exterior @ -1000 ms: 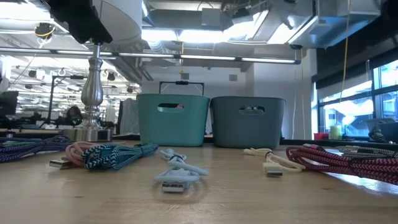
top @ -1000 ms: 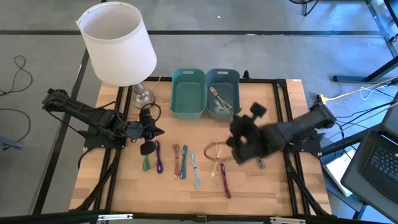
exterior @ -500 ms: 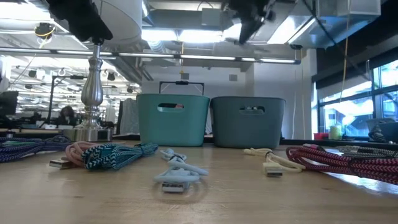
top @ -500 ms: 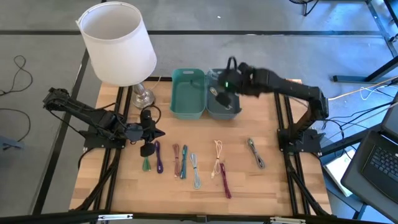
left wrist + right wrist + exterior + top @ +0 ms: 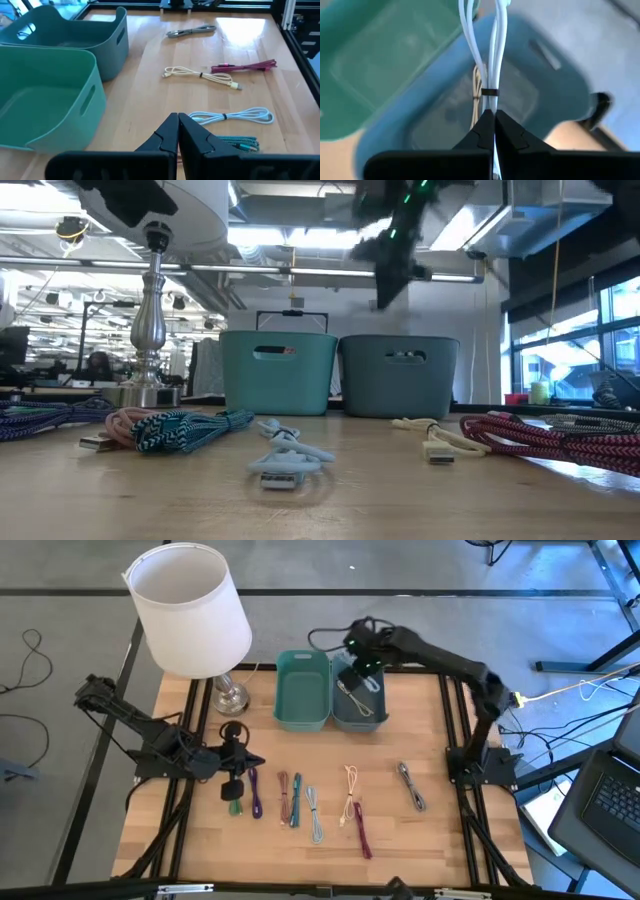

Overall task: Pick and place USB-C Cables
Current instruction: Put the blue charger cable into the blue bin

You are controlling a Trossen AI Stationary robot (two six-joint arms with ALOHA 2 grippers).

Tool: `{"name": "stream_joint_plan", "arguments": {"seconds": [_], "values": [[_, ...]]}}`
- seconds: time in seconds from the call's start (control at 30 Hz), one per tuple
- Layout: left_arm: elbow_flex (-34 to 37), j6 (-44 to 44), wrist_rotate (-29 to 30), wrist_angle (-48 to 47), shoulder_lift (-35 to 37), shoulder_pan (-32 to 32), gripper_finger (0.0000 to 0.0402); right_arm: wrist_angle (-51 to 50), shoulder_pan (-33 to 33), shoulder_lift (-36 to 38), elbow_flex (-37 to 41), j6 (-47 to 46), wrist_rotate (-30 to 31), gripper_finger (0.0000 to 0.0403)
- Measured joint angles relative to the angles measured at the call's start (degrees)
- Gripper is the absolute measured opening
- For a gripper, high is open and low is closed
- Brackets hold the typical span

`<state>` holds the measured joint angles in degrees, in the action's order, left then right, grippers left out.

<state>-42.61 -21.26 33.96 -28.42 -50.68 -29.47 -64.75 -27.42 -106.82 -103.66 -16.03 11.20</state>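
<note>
Two bins head the table [image 5: 200, 840]; the right gripper [image 5: 493, 117] hangs above the grey-blue bin [image 5: 358, 690], pinching a white cable [image 5: 492, 50]; the left gripper [image 5: 178, 131], pressed together, waits near the other cables [image 5: 300, 802] lying in a row.

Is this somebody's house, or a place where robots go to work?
Most likely a robot lab or workshop, not a house. Two dark robot arms are bolted to a wooden table, pipes and strip lights run across a bare ceiling, and loose wires lie on the grey floor. The lamp looks homely, though.
</note>
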Motion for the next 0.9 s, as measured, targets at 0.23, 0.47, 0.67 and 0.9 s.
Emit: {"name": "stream_joint_plan", "arguments": {"seconds": [0.23, 0.47, 0.67, 0.9], "values": [[0.00, -0.23, 0.08, 0.00, 0.00, -2.75, 0.0004, -1.17, -2.36, -9.67, 0.04, -0.30, -2.06, 0.0000], [0.00, -0.48, 0.10, -0.05, 0.00, -5.11, 0.0004, -2.89, -4.10, -13.18, 0.65, -4.28, -4.91, 0.0000], [-0.02, -0.48, 0.97, -0.24, 0.00, -6.17, 0.0004, 3.17, -4.49, -12.59, 7.03, -6.00, -6.75, 0.0000], [-0.04, -0.48, 1.02, -0.27, 0.00, -6.13, 0.0004, 13.57, -4.72, -12.59, 16.05, -6.27, -9.68, 0.0000]]}}
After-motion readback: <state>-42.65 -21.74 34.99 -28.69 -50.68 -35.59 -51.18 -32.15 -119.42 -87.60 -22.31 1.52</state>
